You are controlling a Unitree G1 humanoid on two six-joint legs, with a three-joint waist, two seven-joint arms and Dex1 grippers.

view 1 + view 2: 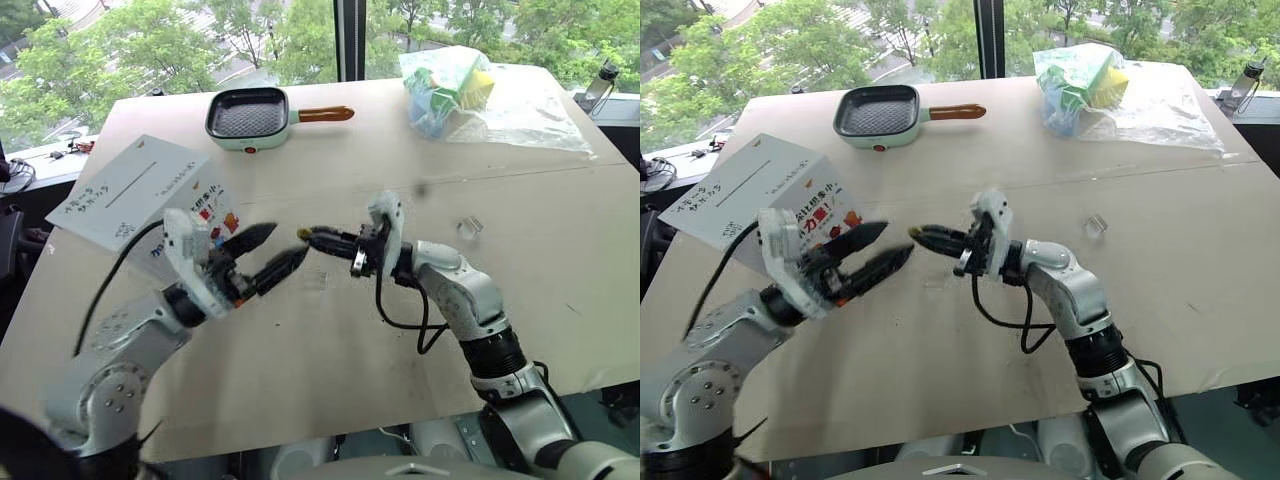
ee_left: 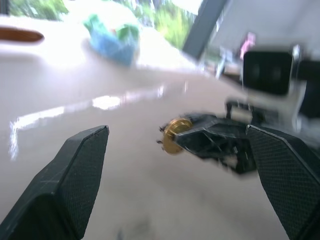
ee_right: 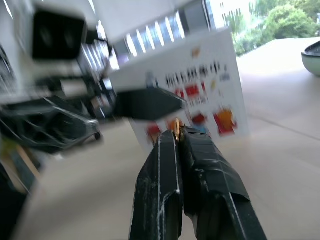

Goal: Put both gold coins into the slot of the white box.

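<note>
A gold coin [image 1: 303,233] is pinched at the tips of my right gripper [image 1: 310,234], which is shut on it and points left, held above the table. The coin [image 2: 175,135] also shows edge-on between the fingers in the right wrist view [image 3: 176,130]. My left gripper [image 1: 289,240] is open, and its two black fingers [image 1: 255,238] reach toward the coin from the left, one on either side of it. The white box [image 1: 120,200] stands at the table's left behind my left hand. Its dark slot [image 1: 132,190] runs across the top face, which has handwriting on it.
A small green pan with an orange handle [image 1: 247,117] sits at the back. A clear plastic bag of coloured items [image 1: 450,90] lies back right. A small clear plastic piece [image 1: 468,228] rests right of my right arm. A bottle [image 1: 600,85] stands beyond the table's far right corner.
</note>
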